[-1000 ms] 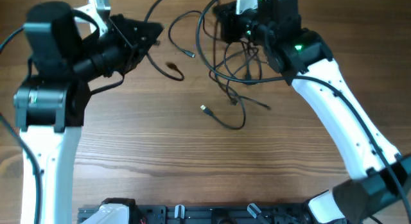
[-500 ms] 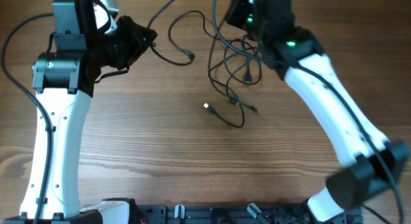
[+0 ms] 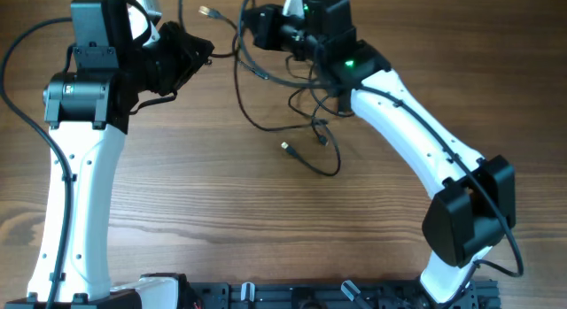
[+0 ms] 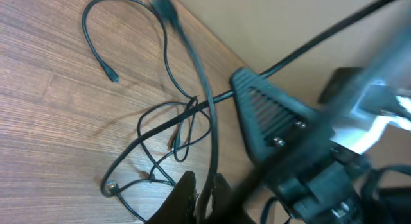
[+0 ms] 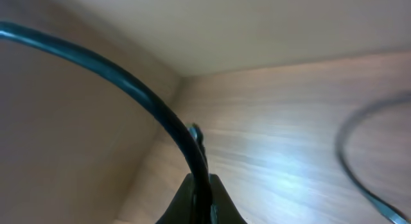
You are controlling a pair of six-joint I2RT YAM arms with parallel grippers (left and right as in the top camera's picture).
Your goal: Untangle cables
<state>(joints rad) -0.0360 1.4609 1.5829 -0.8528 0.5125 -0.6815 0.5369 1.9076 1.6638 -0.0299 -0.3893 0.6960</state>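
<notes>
Moved since earlier: right gripper [image 5: 199, 196], swung left along the far edge to sit near the left gripper [image 4: 201, 196]; tangle still in place, only the held cable swung left with it; left arm lowered and shifted a little sideways.
Right gripper: pinched tight on one black strand [image 5: 157, 118], which arcs up and away from the fingertips.
Left gripper: narrow, nipped on another strand [image 4: 210, 121] that climbs toward a lifted connector [image 4: 160, 6].
Cables [image 3: 312, 123]: partly hoisted at the far edge, the knotted bunch lying just below the right gripper, one wide loop hanging left of it.
Loose plug [image 3: 284, 148]: flat on the worktop [image 3: 221, 220], at the near end of the bunch, apart from both grippers.
Step in hand: probably carrying the right gripper's strand across toward the left gripper to loosen the knot.
Doing it well: both pinches kept firm; slow sideways carry rather than a jerk; enough lift for loops to slide off each other; pause if the bunch cinches tighter or the plug snags.
</notes>
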